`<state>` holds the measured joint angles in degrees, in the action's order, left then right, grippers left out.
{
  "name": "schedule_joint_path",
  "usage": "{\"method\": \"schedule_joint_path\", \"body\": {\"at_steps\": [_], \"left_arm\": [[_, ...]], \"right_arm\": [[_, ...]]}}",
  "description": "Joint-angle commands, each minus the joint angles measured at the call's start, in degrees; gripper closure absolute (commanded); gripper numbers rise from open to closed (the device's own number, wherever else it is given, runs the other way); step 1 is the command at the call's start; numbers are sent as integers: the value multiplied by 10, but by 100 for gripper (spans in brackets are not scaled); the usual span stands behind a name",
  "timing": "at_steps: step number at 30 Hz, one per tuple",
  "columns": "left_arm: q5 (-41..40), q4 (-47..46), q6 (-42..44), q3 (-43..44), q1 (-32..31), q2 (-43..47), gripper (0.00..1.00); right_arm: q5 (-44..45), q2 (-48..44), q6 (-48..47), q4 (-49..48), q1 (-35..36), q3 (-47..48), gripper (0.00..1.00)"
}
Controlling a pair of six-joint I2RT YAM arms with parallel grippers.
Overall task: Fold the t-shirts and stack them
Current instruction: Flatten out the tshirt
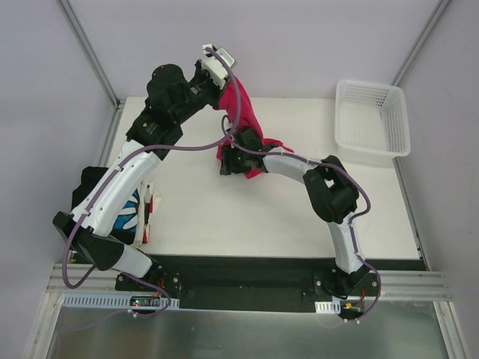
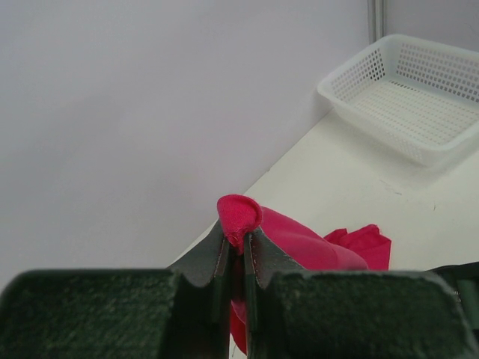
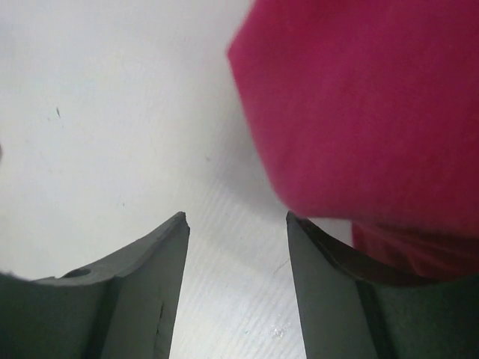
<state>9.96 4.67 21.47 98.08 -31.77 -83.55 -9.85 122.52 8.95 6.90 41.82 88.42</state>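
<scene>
The crimson-pink t-shirt (image 1: 245, 116) hangs at the twelve o'clock edge of the table (image 1: 299, 217). A pinch of its cloth is clamped in the closed left gripper (image 2: 236, 247), and its lower folds are bunched on the tabletop. The right gripper (image 3: 236, 221) sits at the shirt's seven o'clock, fingers spread with bare table between them and cloth just beside one finger. A black printed t-shirt (image 1: 133, 213) lies at nine o'clock beneath the left arm (image 1: 120, 179). A white basket (image 1: 372, 120) stands at two o'clock.

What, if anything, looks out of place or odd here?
Nothing looks spilled or damaged. The pink t-shirt hangs bunched from the shut left gripper over the far side of the table, not spread flat. The right gripper stands open beside its lower folds, holding nothing.
</scene>
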Motion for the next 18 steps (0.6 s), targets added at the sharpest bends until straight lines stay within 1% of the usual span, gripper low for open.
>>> {"method": "schedule_joint_path", "body": {"at_steps": [1,8,10,11,14,18], "left_arm": [[8,-46,-11,-4,7,23,100],[10,-45,-14,-10,7,18,100],[10,-45,-16,-11,7,17,100],[12,-45,-17,-14,7,18,100],[11,-61,-16,-19,7,16,100],[10,-69,-14,-28,7,15,100]], "right_arm": [[40,13,-31,21,2,75,42],[87,27,-64,49,0,135,42],[94,38,-70,74,-2,153,42],[122,39,-73,80,-5,156,42],[140,24,-74,88,-16,140,42],[157,-2,-70,83,-26,88,42]]}}
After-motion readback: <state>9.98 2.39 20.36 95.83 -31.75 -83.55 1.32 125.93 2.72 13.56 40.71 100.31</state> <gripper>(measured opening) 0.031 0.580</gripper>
